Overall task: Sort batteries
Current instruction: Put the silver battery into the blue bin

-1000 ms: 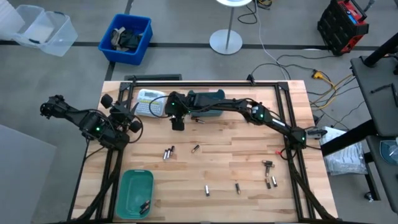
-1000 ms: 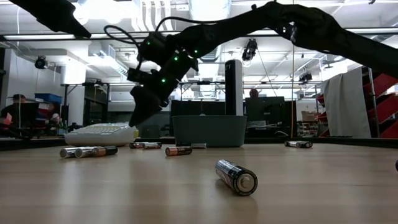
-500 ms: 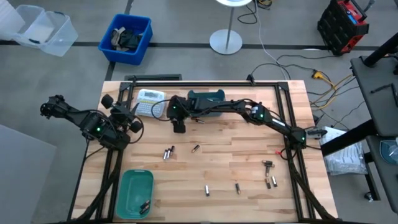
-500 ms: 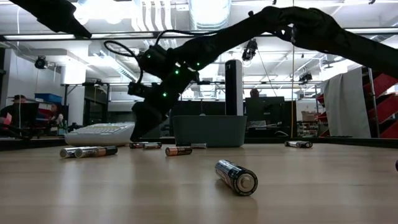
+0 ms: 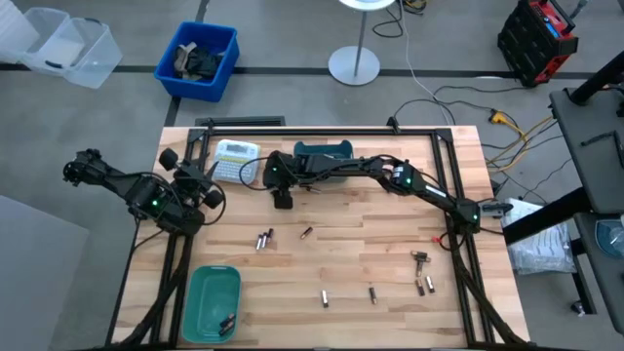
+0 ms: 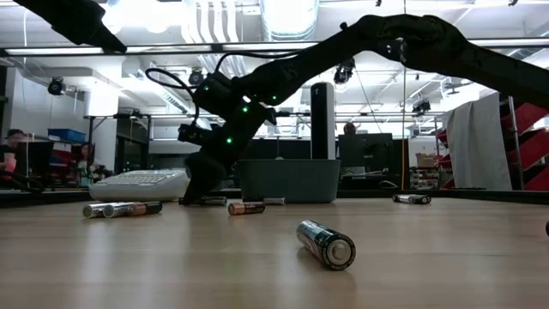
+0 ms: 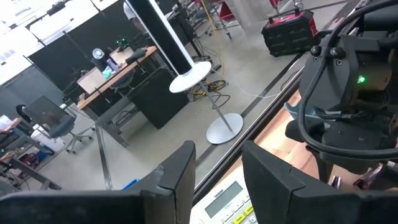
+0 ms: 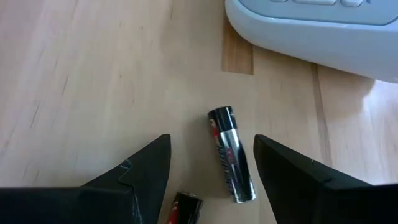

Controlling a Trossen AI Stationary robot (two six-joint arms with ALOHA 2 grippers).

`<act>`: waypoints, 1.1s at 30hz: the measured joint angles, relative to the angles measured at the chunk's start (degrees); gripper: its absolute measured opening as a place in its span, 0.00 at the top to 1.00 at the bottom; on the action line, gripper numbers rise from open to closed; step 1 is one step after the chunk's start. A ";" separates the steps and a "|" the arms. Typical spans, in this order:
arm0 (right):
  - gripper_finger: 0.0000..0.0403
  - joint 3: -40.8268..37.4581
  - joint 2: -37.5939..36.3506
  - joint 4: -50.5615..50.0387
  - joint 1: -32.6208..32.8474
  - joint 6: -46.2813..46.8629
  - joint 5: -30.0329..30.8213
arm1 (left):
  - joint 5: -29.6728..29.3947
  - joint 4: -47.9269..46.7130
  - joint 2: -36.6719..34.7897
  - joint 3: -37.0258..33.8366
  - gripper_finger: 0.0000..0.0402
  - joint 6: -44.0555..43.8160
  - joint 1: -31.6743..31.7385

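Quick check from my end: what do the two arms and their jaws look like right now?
Both arms are dark, jointed links with black cables looped alongside and small green indicator lights. The right gripper has matte black wedge-shaped jaws; the left gripper has broad, flat dark jaws. No other markings are readable.

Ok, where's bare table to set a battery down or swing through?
Free: the wood between the right pincer and the left pincer, and the strip between the battery pair and the near-edge batteries. Crowded: around the label-maker and far teal bin, and the right cluster.
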 joint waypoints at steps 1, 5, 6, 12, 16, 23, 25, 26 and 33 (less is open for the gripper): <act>0.45 0.08 0.00 -0.04 0.00 -0.10 -0.08 | 0.02 -0.01 0.01 0.00 0.72 0.01 0.01; 0.48 0.19 0.02 -0.09 0.00 -0.16 -1.62 | 0.00 -0.01 0.02 0.00 0.72 0.08 0.00; 0.49 0.19 0.02 -0.06 -0.02 -0.11 -2.19 | 0.00 -0.01 0.02 0.00 0.72 0.09 0.01; 0.59 0.19 0.02 -0.09 0.11 -0.20 -2.82 | 0.00 -0.01 0.02 0.00 0.72 0.17 0.01; 0.68 0.19 0.04 -0.09 0.11 -1.04 -3.45 | 0.02 -0.01 0.02 0.00 0.72 0.19 0.00; 0.84 0.12 0.13 0.72 0.13 -2.17 -6.30 | 0.01 0.01 0.02 0.00 0.72 0.19 0.01; 0.88 0.09 0.15 1.15 0.19 -2.41 -8.07 | 0.00 -0.01 0.02 0.00 0.72 0.21 0.01; 0.89 0.08 0.15 1.57 0.23 -2.43 -8.82 | 0.01 0.01 0.02 0.00 0.72 0.21 0.01; 0.92 0.20 0.04 1.81 0.52 -2.37 -9.76 | 0.00 0.01 0.02 0.00 0.72 0.21 0.02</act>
